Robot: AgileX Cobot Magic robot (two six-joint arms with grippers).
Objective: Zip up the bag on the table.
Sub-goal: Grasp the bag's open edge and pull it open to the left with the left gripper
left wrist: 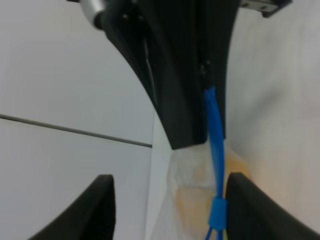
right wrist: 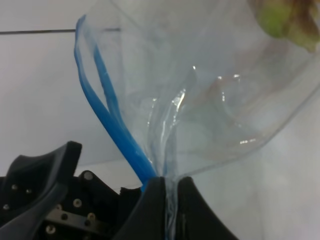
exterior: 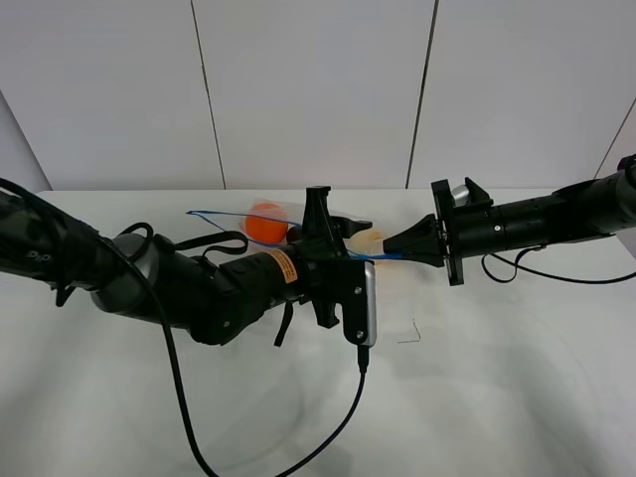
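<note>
Over table | clear bag, maybe unzipped | right gripper clamps it | left gripper wide

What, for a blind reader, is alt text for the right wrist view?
The right gripper, jaws shut, pinches the edge of a clear zip bag at its blue zip strip, whose tracks part beyond. Greenish fruit shows inside.

A: The bag — what colour?
B: Clear, with a blue zip strip; an orange fruit shows through it.
A: And the claws?
B: Both black — left claw and right claw.
A: The worktop?
B: Plain white. The left arm's label is orange.
</note>
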